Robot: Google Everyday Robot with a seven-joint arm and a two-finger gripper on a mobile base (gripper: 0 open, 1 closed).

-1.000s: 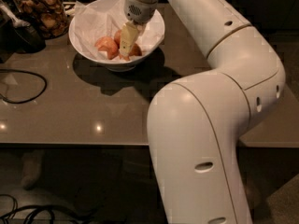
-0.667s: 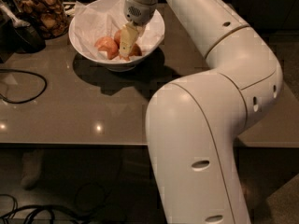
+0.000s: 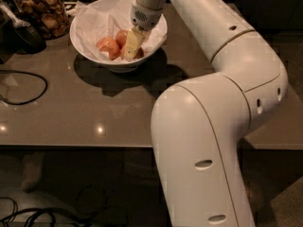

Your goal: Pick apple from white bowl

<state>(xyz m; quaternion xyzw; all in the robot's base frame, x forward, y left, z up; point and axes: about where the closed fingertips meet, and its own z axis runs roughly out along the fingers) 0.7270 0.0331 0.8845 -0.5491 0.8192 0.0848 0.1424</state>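
Down inside the white bowl [image 3: 88,51] sits the gripper [image 3: 132,48], its pale yellowish tip pointing steeply downward among the fruit. Jaws: apart or clamped, cannot tell from this angle, since they read as one pale block. The tip touches, or at least overlaps, a reddish apple [image 3: 138,54] at the right of the pile; red skin shows on both sides of the tip.

A second apple [image 3: 108,45] lies just left of the gripper, orange-red and glossy. A third apple [image 3: 121,36] lies behind it, near the upper part of the gripper. All three rest on crinkled white paper [image 3: 98,19] that lines the bowl and stands up along its far rim.

The bowl stands on its small foot on the grey worktop [image 3: 94,112], towards the far left, and casts a dark shadow to the front and right.

The wrist drops into the bowl from above. The white arm [image 3: 227,79] runs back to the right, bends at a large elbow and fills the lower right of the view.

A glass jar [image 3: 41,12] of brown snacks stands just left of the bowl, apart from it. A dark object [image 3: 23,36] lies in front of the jar. A black cable [image 3: 33,91] loops across the left of the worktop. More cables [image 3: 28,215] lie on the floor below.
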